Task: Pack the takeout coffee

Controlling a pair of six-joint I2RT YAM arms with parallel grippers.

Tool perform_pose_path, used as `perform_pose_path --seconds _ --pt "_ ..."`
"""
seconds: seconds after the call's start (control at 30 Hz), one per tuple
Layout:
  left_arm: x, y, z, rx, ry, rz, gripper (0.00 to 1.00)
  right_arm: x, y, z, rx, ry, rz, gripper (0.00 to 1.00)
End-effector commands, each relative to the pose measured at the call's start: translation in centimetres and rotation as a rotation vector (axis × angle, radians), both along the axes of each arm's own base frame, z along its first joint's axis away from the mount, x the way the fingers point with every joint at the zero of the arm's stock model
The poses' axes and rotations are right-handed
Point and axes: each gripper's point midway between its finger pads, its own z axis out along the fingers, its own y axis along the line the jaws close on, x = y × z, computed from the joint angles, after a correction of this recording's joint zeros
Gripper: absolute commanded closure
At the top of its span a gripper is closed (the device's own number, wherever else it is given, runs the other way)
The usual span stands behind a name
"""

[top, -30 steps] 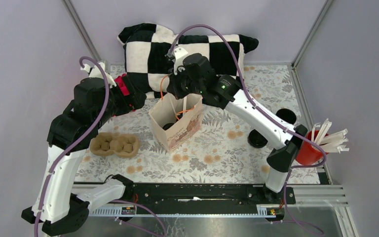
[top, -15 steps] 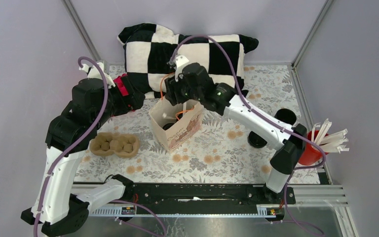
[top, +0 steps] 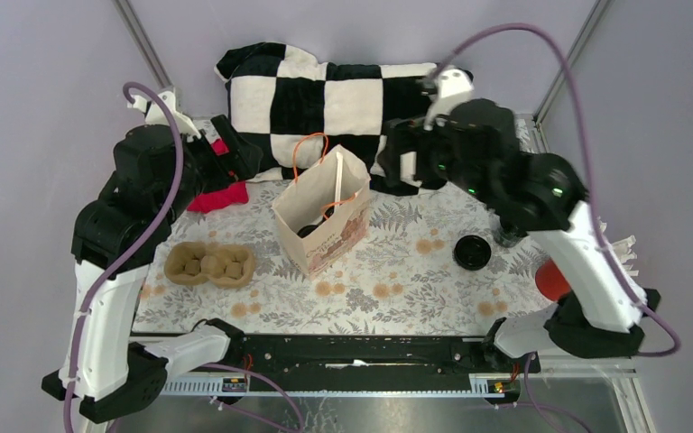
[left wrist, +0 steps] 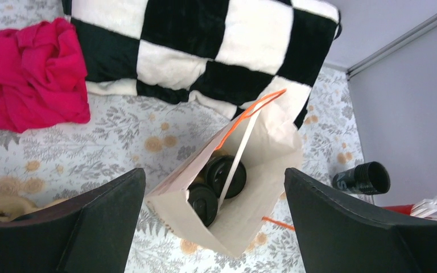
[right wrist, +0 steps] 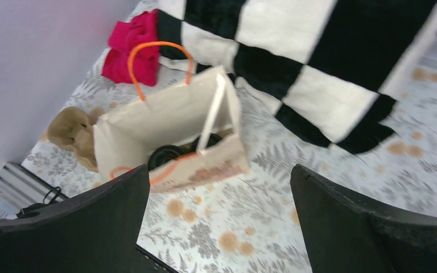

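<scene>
In the paper bag (top: 329,236) at the middle of the table (top: 397,289), one coffee cup (left wrist: 226,175) and a second coffee cup (left wrist: 203,200) sit side by side. Their black lids face up through the open mouth. Only the lids show, so their long axes seem to run straight up. A white straw (top: 337,180) leans out of the bag beside them.

The left arm (top: 113,225) bends up from its base. The left gripper (left wrist: 215,173) hangs over the red cloth (top: 221,194), left of the bag, tilted toward it, its fingers spread wide and empty. The right arm (top: 586,253) is raised high with its elbow out. The right gripper (right wrist: 219,170) is in front of the checked pillow (top: 325,90), right of the bag, fingers released and holding nothing.
</scene>
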Motion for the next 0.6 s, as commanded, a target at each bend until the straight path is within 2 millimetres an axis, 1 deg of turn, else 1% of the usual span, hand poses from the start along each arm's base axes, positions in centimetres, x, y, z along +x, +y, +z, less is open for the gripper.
perform_pose_path --seconds 0.0,0.1,0.17,0.27,0.37,0.43,0.57 --pt "0.7 0.1 4.7 -0.034 -0.130 0.007 0.04 -3.2 -8.1 1.1 -0.076 0.001 -0.157 0.00" --pt "0.8 -0.2 6.2 -0.019 -0.166 -0.019 0.02 -5.0 -11.1 2.6 -0.030 -0.027 -0.193 0.00" --pt "0.8 -0.2 7.0 0.036 -0.186 -0.049 0.01 -6.0 -12.4 3.4 0.000 -0.045 -0.197 0.00" --pt "0.3 0.9 7.4 0.140 -0.208 -0.054 0.01 -6.7 -13.8 3.7 0.013 -0.082 -0.199 0.00" --pt "-0.4 2.0 8.5 0.154 -0.254 -0.020 0.01 -6.9 -14.9 4.3 0.009 -0.127 -0.212 0.00" --pt "-1.2 1.9 9.7 0.120 -0.315 -0.037 0.01 -7.1 -15.2 4.8 0.015 -0.152 -0.206 0.00" --pt "-1.8 1.7 11.5 0.063 -0.419 -0.047 0.01 -7.4 -15.6 5.8 0.043 -0.208 -0.193 0.00"
